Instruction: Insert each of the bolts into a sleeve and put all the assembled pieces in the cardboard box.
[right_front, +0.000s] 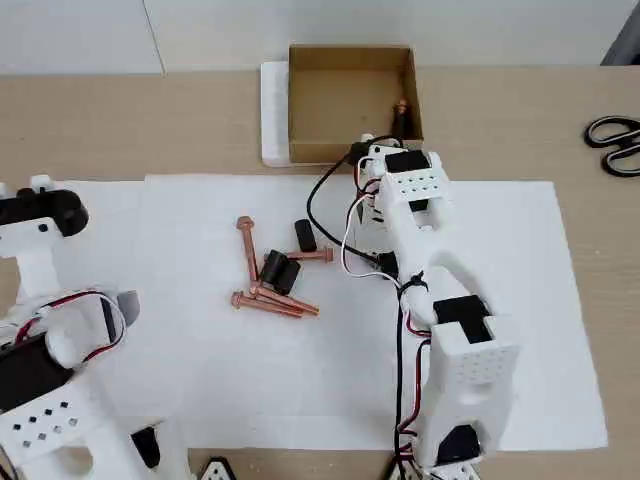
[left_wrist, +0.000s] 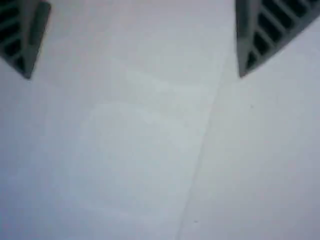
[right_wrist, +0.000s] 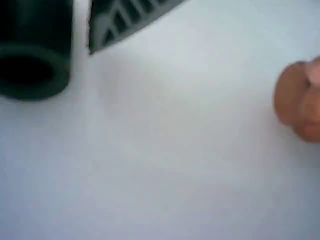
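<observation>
**Progress and clearance.** The cardboard box (right_front: 300, 100) stands on the table (right_front: 520, 100) just past the far edge of the white paper sheet (right_front: 200, 370), with a foam slab (right_front: 272, 110) against one side. In the box corner nearest the right arm (right_front: 415, 200) we see what looks like one assembled piece (right_front: 402, 115). We therefore judge the task begun but mostly undone.

About four loose bolts (right_front: 247, 245) and three bare sleeves (right_front: 281, 271) lie clustered near the middle of the sheet, some touching, and none of these is joined yet.

The right arm lies across the sheet to its far edge, with the right gripper (right_front: 372, 165) over the sheet just right of the bolts and sleeves. Its wrist view shows one finger (right_wrist: 125, 20) beside a sleeve and a bolt head, and we cannot tell whether the fingers are spread or pressed together. The left gripper (left_wrist: 135, 45) hangs over bare paper near the sheet's left edge, fingers spread and holding nothing.

We judge the room wide between the cluster and the sheet's left and near edges. The right arm and its cables (right_front: 320, 200) crowd the way to the box. Scissors (right_front: 612, 145) lie at the table's right edge, well apart.
</observation>
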